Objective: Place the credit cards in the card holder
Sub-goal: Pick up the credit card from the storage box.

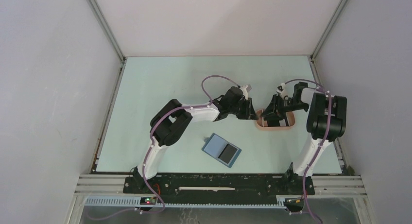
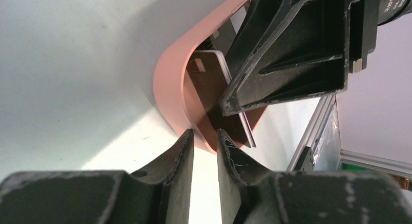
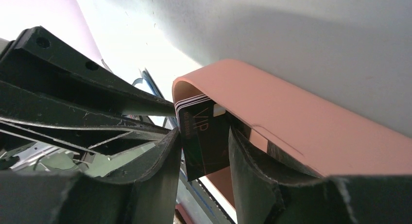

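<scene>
Pale-green table (image 1: 160, 88) bears flat, light-blue card holder (image 1: 221, 150).

1 legible mark: thin-lined "VIP" on the face of the dark credit card (image 3: 206, 146), standing in the peach tray (image 3: 301, 122) toward the right edge of the bench, with smaller print beside it too fine to read; white lettering on a black housing (image 2: 388, 10), cropped and illegible.

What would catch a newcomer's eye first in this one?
Both arms meet over the peach tray, right of table centre. The right end effector is part open at a stack of dark credit cards tilted up in it; the left end effector hovers at its rim. The blue card holder lies open nearer the bases.
</scene>
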You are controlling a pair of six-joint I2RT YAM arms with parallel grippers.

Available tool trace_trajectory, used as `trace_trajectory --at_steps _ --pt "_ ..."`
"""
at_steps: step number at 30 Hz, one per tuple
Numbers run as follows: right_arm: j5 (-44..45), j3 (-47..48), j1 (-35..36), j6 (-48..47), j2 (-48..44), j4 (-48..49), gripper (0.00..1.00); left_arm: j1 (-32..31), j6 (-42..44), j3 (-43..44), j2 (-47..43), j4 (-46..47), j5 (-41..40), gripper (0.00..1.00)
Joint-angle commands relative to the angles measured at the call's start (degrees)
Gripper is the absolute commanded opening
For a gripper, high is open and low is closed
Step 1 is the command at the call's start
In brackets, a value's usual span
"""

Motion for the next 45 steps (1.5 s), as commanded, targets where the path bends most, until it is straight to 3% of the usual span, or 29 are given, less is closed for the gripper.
trace_trajectory --at_steps 1,23,30,45 --pt "-0.7 1.0 -2.6 -1.4 1.6 -1.8 0.48 0.5 0.0 -2.1 -4.0 3.5 0.4 0.29" --pt "-3.2 1.2 -7.1 -4.8 3.1 -4.6 0.54 1.0 0.6 -4.2 -6.7 4.5 0.8 0.29" --pt "-2.7 1.9 -6.4 -5.4 2.8 -5.1 0.38 1.2 1.3 -5.8 -8.2 4.5 0.5 0.29" --pt "-2.6 1.8 -8.4 -6.2 0.4 -5.8 0.35 1.6 2.2 -8.8 -10.9 4.7 0.0 0.29"
